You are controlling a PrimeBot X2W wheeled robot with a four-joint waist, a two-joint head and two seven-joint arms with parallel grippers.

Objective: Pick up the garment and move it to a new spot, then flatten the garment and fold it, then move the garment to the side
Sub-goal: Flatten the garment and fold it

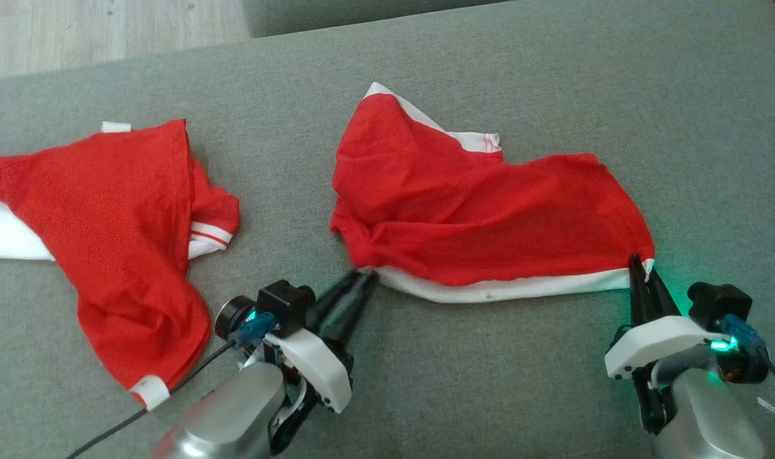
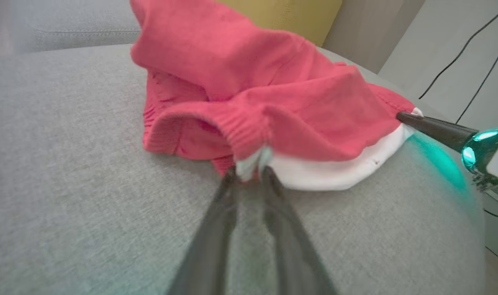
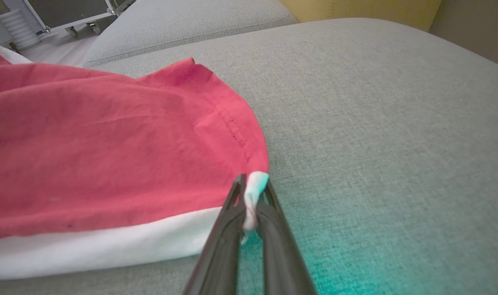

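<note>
The garment point(image 1: 477, 210), red with a white hem, lies rumpled on the grey cushion point(image 1: 553, 76). My left gripper point(image 1: 364, 276) is at its near left corner. In the left wrist view, the left gripper point(image 2: 251, 170) is closing on a bit of white hem of the garment point(image 2: 253, 82) between its tips. My right gripper point(image 1: 639, 262) is shut on the near right corner. The right wrist view shows the right gripper point(image 3: 251, 192) with the white corner of the garment point(image 3: 109, 143) squeezed between its fingers. The garment's far side is bunched and partly folded over.
A second red and white garment point(image 1: 120, 223) lies crumpled to the left, close to my left arm. A black cable point(image 1: 190, 376) trails from the left wrist. Wooden floor point(image 1: 107, 32) lies beyond the cushion's far edge. A yellow cushion point(image 2: 290, 16) stands behind.
</note>
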